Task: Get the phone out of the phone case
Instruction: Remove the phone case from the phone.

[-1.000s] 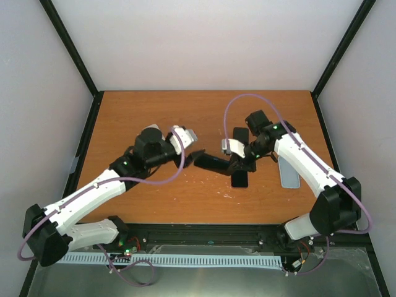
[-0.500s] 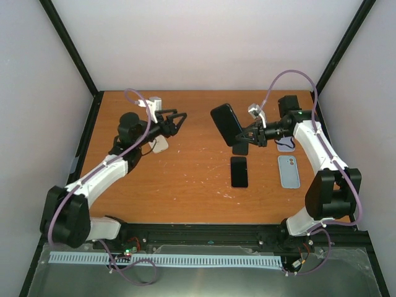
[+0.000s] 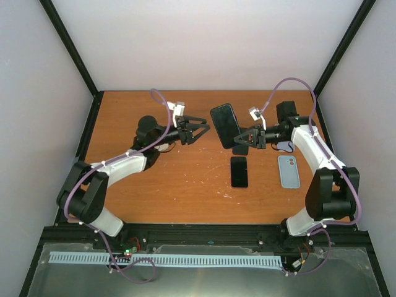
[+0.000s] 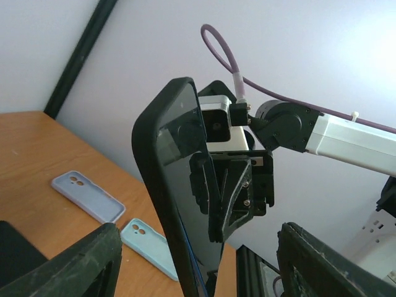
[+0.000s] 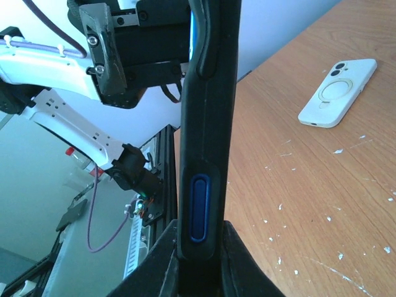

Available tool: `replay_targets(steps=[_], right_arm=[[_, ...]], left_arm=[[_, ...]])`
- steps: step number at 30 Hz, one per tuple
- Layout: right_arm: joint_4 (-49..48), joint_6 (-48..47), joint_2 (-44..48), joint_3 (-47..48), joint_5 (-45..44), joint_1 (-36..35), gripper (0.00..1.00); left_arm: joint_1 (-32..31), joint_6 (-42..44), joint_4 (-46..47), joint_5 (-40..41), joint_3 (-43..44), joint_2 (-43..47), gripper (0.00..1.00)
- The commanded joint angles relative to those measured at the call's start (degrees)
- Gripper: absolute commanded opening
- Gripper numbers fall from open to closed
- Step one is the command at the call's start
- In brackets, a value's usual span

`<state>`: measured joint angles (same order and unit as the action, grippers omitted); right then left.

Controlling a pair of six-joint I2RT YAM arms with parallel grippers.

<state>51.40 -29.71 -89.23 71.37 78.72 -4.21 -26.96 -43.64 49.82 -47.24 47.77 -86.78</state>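
The phone and its case have begun to come apart. The phone point(image 3: 224, 124) sits partly out of its black case point(image 4: 162, 124), its blue edge showing past the rim on one side. The rest of the job of prying one from the other is left to do.

Well to the left of that cased phone, a white case point(image 5: 337, 93) lies flat on the table point(image 3: 185, 192), partly under the left arm. Nearer in, the left gripper point(image 3: 198, 132) hangs just beside the phone's left face with its jaws spread wide and nothing between them. From its own camera, the phone fills the gap ahead of the two fingers, close but apart from them.

The phone itself stands upright in the air above the back middle of the table, screen toward the left gripper. Touching its right side, the right gripper point(image 3: 241, 138) is clenched hard on the cased phone near its lower end.

Below the phone, toward the front, a black slab point(image 3: 239, 171) lies flat; I can't tell whether it's a phone or a case. Right of the phone lie a light blue case point(image 3: 288, 171) and a lavender case point(image 4: 86, 197).

I'd judge there's free air around the phone's top edge and left face. The tight spots are the back wall behind it and the clutter beneath it.
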Motion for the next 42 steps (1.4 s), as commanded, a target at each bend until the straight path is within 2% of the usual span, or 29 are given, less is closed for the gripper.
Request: replay_targets(steps=[1, 6, 10, 17, 42], right_arm=[[1.8, -3.5, 3.5, -0.1, 5.0, 0.1, 0.11], [-3.3, 0.9, 6.9, -4.4, 4.5, 0.1, 0.13], [-5.7, 2.3, 8.5, -6.4, 4.0, 0.0, 0.14], [-6.0, 2.4, 8.5, -6.6, 4.0, 0.0, 0.13], [-5.9, 2.1, 7.9, -6.7, 3.1, -0.1, 0.15]], left_arm=[[-2.0, -3.3, 5.9, -1.0, 4.4, -4.2, 0.69], [-3.8, -3.9, 6.9, -2.1, 8.8, -7.9, 0.66], [-4.4, -5.6, 9.2, -4.2, 11.1, -10.1, 0.52], [-4.8, -6.6, 10.2, -7.4, 13.1, -12.2, 0.36], [-6.0, -6.2, 10.9, -9.7, 15.7, -14.5, 0.10]])
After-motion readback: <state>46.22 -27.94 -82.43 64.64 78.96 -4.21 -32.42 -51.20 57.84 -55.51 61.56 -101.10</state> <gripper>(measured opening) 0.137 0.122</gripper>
